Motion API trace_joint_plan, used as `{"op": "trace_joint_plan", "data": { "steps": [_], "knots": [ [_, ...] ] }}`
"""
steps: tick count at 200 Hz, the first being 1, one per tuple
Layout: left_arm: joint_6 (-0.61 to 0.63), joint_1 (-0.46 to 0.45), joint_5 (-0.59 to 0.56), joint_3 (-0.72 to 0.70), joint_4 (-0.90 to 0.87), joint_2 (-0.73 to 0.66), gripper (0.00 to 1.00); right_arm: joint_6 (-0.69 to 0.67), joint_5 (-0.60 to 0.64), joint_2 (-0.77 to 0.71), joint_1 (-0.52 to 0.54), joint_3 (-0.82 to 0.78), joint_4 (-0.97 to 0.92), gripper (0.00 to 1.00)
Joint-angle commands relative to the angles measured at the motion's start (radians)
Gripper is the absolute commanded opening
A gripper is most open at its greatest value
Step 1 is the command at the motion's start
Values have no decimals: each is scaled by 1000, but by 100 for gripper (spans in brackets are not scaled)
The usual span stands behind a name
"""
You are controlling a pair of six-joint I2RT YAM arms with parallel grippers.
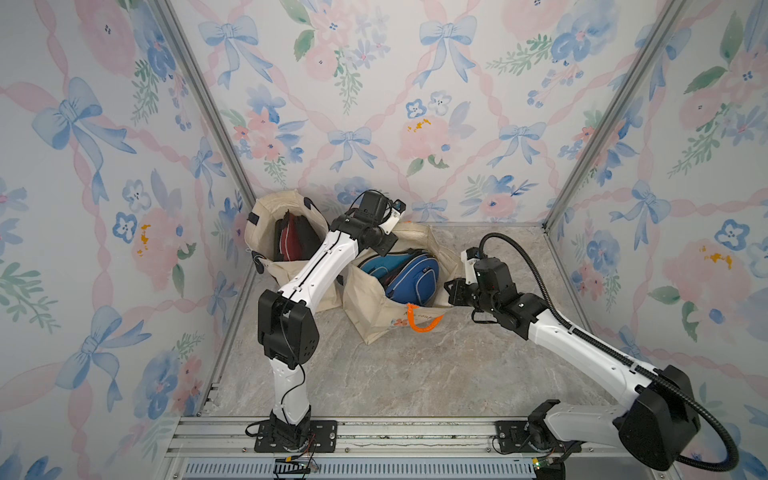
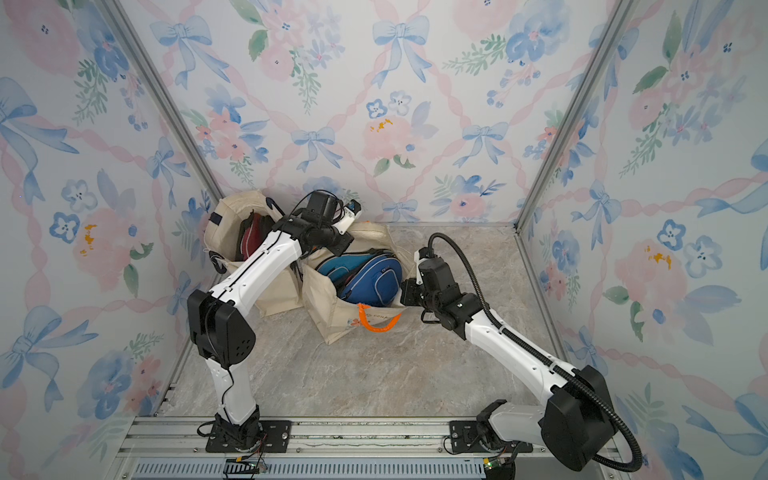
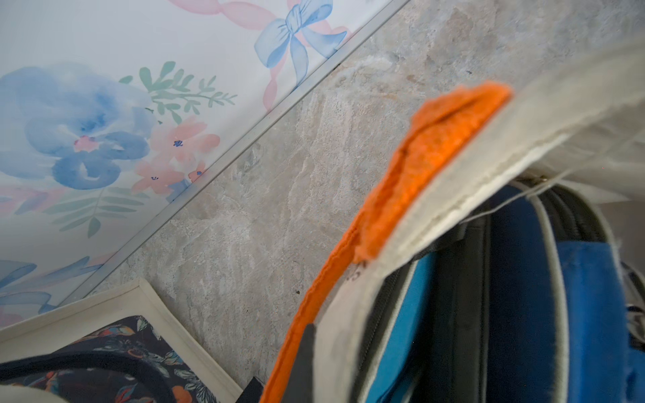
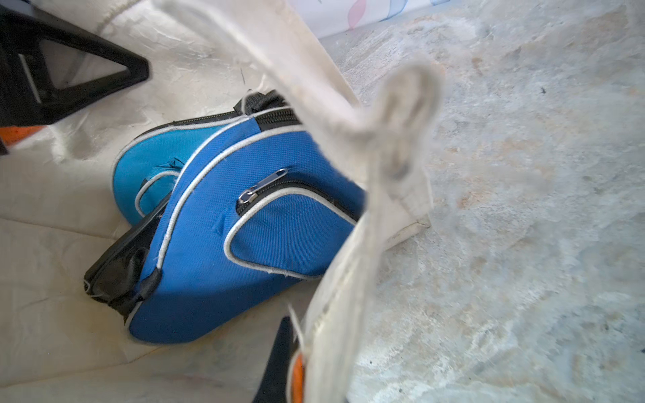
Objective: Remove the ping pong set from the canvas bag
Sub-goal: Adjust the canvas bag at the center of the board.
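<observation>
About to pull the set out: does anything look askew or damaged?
The canvas bag with the orange handle slumps sideways, mouth sagging open, and loose threads hang off its rim. The blue cases lie tilted inside; nothing spilled.

You see the cream canvas bag (image 4: 52, 244) coarse and matt, its orange webbing handle (image 3: 436, 139) fuzzy; the blue paddle-shaped case (image 4: 209, 279) is woven cloth with a shiny metal zip pull (image 4: 262, 185).

Another cream tote (image 1: 262, 216) holding a red pouch (image 1: 293, 243) stands against the floral wall (image 1: 374, 104).

Faint lettering (image 2: 380, 319) on canvas bag (image 2: 332, 326), unreadable
</observation>
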Motion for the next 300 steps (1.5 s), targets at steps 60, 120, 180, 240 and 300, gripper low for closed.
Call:
{"op": "trace_joint_plan", "data": {
  "steps": [60,120,180,240,300],
  "knots": [
    [-244,-21,52,201,89,-64,0,-24,-60,189,-76,115,242,0],
    [-236,-87,-47,-175,437,-290,0,33,-198,353,-179,122,428,0],
    [-215,-99,-45,-695,813,-542,0,34,-200,399,-200,124,402,0],
    [-258,-130,-32,-781,887,-518,0,5,-101,267,-208,35,334,68],
    [-310,-139,3,-796,916,-497,0,33,173,-78,-97,-158,267,75]
  ]
}}
